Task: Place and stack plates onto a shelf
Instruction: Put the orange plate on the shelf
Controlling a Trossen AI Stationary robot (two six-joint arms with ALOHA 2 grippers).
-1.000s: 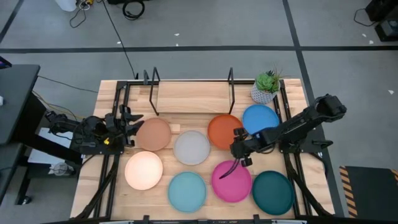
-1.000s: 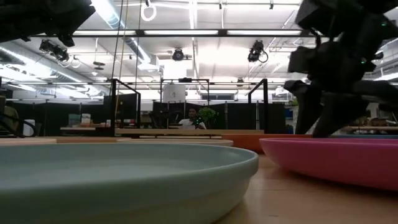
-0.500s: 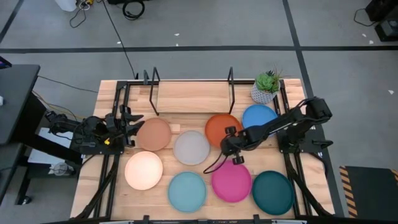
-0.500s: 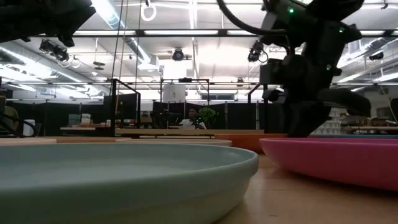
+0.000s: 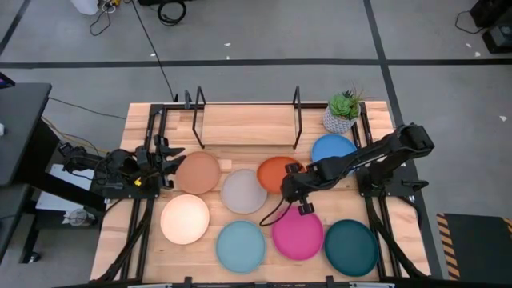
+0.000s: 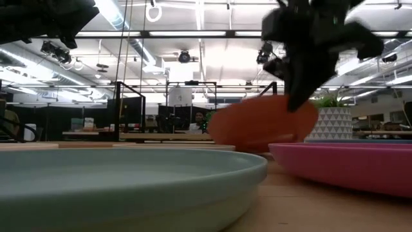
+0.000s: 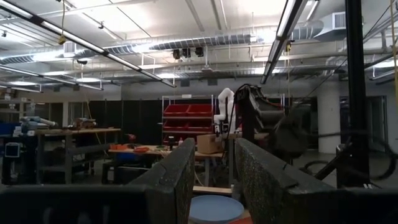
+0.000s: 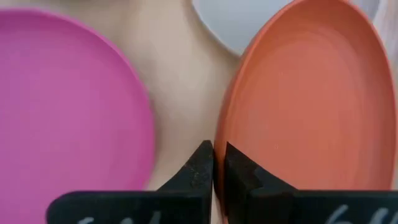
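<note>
Several round plates lie on the wooden table: tan [image 5: 197,172], grey [image 5: 245,191], blue [image 5: 334,150], peach [image 5: 185,218], light blue [image 5: 240,246], magenta [image 5: 298,233] and dark teal [image 5: 350,247]. The orange plate [image 5: 274,174] is tilted beside the grey one, with my right gripper [image 5: 293,189] shut on it. The shelf [image 5: 246,126], a light-wood board between black loop uprights, stands at the far edge. My left gripper [image 5: 168,154] waits open at the table's left side, beside the tan plate. My right gripper pinches the orange plate's rim [image 8: 225,155] between its two fingers, on the plate's near-right side. The fingers come slanting down from the table's right. The plate [image 6: 264,125] is tilted with its gripped side raised; whether its far-left rim still rests on the table I cannot tell.
A small green plant in a white pot [image 5: 344,112] stands at the shelf's right end, next to the blue plate. Black rails [image 5: 152,160] run along the table's left and right sides. Bare wood shows between the shelf and the plates.
My right gripper has gone toward the table's left edge, from above the magenta plate's far rim to the orange plate, and has shut on its rim. The orange plate has tipped up and shifted left toward the grey plate.
</note>
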